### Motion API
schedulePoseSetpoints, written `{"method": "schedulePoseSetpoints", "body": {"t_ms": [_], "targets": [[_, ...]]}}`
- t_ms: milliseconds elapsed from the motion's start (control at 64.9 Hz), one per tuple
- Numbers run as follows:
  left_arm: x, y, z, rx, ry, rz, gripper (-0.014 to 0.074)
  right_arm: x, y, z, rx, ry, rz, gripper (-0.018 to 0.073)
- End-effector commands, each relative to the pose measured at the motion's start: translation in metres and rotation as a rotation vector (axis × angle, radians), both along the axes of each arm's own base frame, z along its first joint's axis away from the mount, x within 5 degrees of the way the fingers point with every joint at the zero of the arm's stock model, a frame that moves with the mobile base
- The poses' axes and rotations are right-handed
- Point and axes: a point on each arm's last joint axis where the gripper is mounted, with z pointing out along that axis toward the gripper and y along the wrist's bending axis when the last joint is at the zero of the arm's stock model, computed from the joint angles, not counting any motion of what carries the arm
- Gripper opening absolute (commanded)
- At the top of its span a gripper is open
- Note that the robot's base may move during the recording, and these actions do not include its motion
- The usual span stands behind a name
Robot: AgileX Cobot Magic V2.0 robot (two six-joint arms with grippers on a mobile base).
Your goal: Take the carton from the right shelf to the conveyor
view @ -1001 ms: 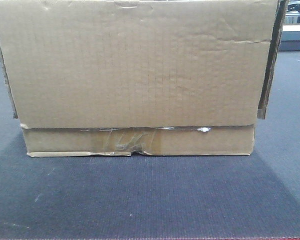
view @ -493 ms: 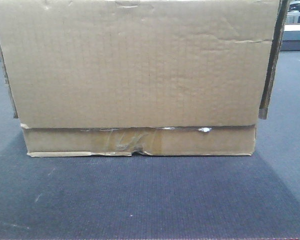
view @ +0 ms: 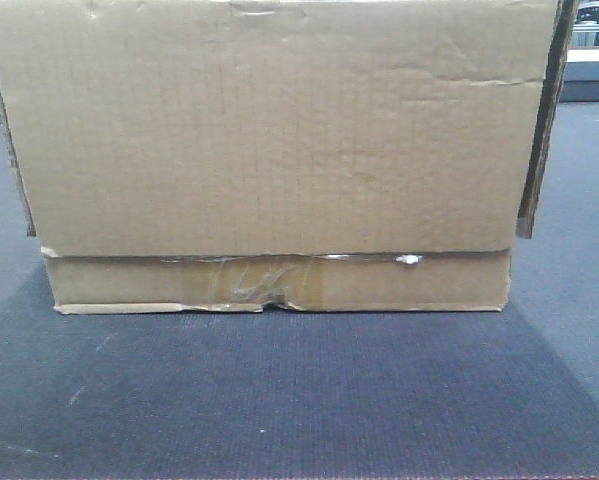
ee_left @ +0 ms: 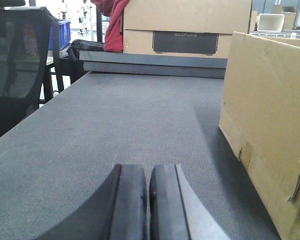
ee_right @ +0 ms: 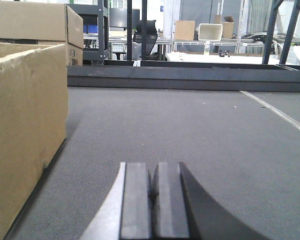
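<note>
The carton (view: 269, 140), a wide brown corrugated box with wrinkled clear tape on its lower strip, stands on the dark ribbed conveyor (view: 299, 390) and fills the front view. It shows at the right edge of the left wrist view (ee_left: 270, 120) and at the left edge of the right wrist view (ee_right: 24, 125). My left gripper (ee_left: 148, 172) is shut and empty, low over the belt (ee_left: 114, 125), left of the carton and apart from it. My right gripper (ee_right: 153, 170) is shut and empty, low over the belt (ee_right: 190, 125), right of the carton. The right shelf is out of view.
A dark raised rail (ee_left: 155, 65) borders the belt's far side, with another brown box (ee_left: 185, 27) and a red cloth (ee_left: 112, 25) behind it. A black mesh chair (ee_left: 17, 65) stands at the left. Tables with boxes and a white bin (ee_right: 210, 31) lie beyond.
</note>
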Motion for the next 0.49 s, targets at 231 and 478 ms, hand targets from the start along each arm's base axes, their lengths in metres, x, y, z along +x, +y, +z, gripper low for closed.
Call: {"method": "schedulePoseSetpoints", "body": {"t_ms": [231,478], "targets": [[-0.0006,-0.0002,0.0026,-0.001,-0.025,-0.003,0.0020,-0.0009,-0.0008,0.0033,-0.006,-0.039,-0.012,-0.0069],[-0.0006,-0.0002,0.0026,-0.001,-0.025,-0.003,0.0020,-0.0009,-0.0008,0.0033,-0.006,-0.039,-0.012,-0.0069]]}}
